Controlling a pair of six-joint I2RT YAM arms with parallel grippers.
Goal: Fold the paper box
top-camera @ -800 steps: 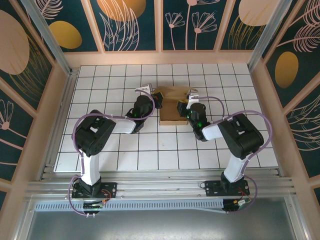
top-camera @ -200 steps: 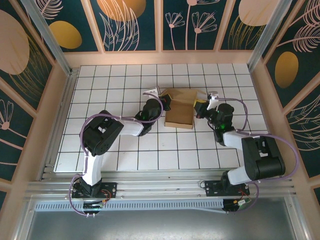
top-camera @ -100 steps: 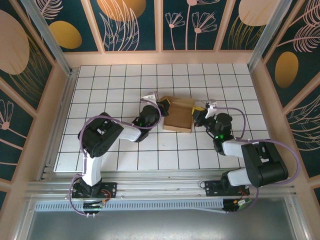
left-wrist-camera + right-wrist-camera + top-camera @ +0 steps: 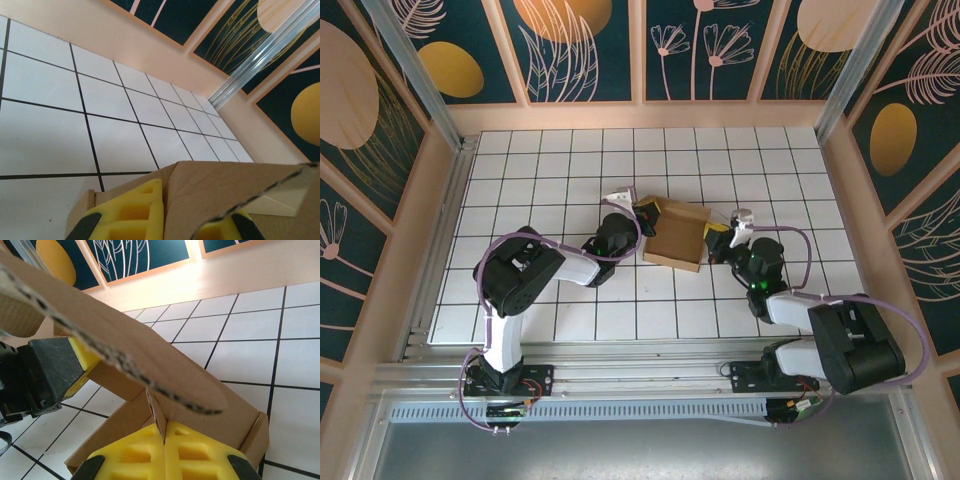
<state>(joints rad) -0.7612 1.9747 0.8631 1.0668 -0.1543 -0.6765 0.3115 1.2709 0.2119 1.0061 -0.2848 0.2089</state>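
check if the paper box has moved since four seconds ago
Yes, the paper box has slid across the tiled table toward its near edge.

Both arms stretch forward and low, forearms angled inward; the left hand [image 4: 644, 212] is pinched tight on the left side of the paper box [image 4: 678, 240]; the right hand [image 4: 716, 238] is clamped on its right side, facing the left hand.

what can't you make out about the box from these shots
Top external: left gripper and right gripper cover the paper box sides they pinch; its folds are too small to read.
Left wrist: cardboard panel hides the box interior.
Right wrist: overhanging flap hides the box's far side.
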